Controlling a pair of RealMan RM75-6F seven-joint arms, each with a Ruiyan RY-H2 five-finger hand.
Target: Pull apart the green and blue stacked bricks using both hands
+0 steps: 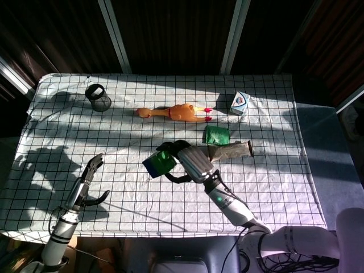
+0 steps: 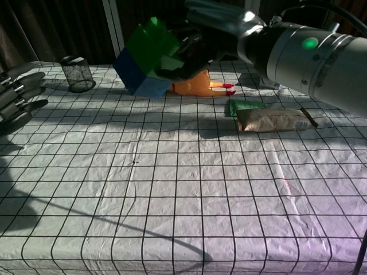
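Right hand [image 2: 198, 40] grips green brick [image 2: 150, 43] stacked on blue brick [image 2: 136, 73], tilted, above the tabletop [image 2: 189, 189]; left hand [image 2: 16, 94] at left edge, fingers extended.
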